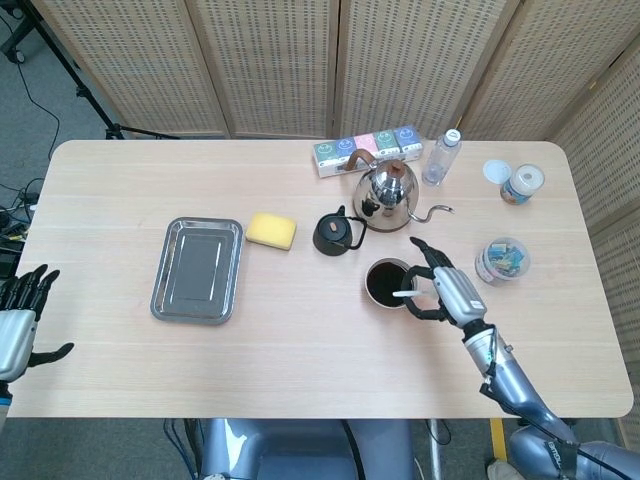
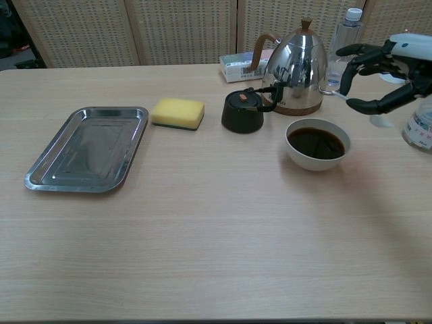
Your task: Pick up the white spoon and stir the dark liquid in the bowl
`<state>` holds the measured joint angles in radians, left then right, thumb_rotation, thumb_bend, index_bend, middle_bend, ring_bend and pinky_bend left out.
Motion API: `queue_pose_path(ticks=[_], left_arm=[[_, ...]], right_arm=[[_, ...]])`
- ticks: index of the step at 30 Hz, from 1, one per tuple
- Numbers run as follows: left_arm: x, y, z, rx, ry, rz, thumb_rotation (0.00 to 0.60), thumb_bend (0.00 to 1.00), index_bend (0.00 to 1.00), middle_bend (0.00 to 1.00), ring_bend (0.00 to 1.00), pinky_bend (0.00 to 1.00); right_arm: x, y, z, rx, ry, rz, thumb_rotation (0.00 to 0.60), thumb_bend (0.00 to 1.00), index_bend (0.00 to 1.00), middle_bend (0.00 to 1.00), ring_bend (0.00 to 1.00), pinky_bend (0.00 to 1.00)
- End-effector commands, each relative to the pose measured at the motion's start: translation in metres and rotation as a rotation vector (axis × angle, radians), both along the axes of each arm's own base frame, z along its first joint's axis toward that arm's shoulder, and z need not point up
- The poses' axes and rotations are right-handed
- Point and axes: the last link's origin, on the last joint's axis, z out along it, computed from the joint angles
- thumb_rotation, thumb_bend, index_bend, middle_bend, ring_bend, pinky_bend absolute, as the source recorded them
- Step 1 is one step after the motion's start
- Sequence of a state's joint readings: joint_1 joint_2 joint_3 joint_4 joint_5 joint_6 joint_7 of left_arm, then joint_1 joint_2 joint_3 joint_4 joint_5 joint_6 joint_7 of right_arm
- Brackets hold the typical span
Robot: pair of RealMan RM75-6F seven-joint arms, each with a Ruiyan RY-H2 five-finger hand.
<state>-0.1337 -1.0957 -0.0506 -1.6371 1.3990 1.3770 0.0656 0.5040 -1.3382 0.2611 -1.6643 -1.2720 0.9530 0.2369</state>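
Two hands show in the head view. The right hand (image 1: 447, 292) hangs just right of the white bowl (image 1: 390, 284) of dark liquid (image 1: 385, 285), pinching the white spoon (image 1: 404, 294), whose free end reaches out over the bowl's right rim; the other fingers are spread. The left hand (image 1: 17, 320) sits off the table's (image 1: 300, 350) left edge with fingers apart and nothing in it. Behind the bowl stand a small black teapot (image 1: 335, 234) and a steel gooseneck kettle (image 1: 390, 196), with a row of small boxes (image 1: 367, 152) and a clear water bottle (image 1: 441, 158) further back. A yellow sponge (image 1: 271, 230) lies left of the teapot, and a steel tray (image 1: 198, 269) lies further left. Near the right edge are a clear tub of wrapped items (image 1: 502, 260) and a small jar (image 1: 522, 184) with a white lid (image 1: 496, 171) beside it.

From the chest view, the right hand (image 2: 388, 67) is raised above the table (image 2: 202, 256), up and right of the bowl (image 2: 318, 144). Its dark fingers (image 2: 385, 101) are curled around the spoon (image 2: 380, 121), whose pale end shows just below them, clear of the liquid (image 2: 316, 142). The kettle (image 2: 302, 69), teapot (image 2: 244, 111), sponge (image 2: 177, 113) and tray (image 2: 91, 148) stand apart from one another along the table.
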Motion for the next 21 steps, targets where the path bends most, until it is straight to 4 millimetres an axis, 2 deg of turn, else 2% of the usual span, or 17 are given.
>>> queue_pose_path(ticks=[1,6,21], left_arm=[[0.0,0.001,0.0,0.0,0.001,0.001,0.6,0.0,0.0,0.0,0.0,0.0],[-0.001,0.002,0.0,-0.006,0.001,0.006,0.6,0.0,0.0,0.0,0.0,0.0],[-0.002,0.002,0.004,0.001,-0.012,0.008,0.6,0.0,0.0,0.0,0.0,0.0]], right_arm=[[0.007,-0.008,-0.005,0.025,-0.018,-0.013,0.6,0.51,0.58,0.0,0.0,0.04],[0.02,-0.017,-0.014,0.057,-0.059,-0.035,0.6,0.51,0.58,0.0,0.0,0.04],[0.026,-0.038,-0.047,0.132,-0.144,-0.124,0.6,0.52,0.58,0.0,0.0,0.04]])
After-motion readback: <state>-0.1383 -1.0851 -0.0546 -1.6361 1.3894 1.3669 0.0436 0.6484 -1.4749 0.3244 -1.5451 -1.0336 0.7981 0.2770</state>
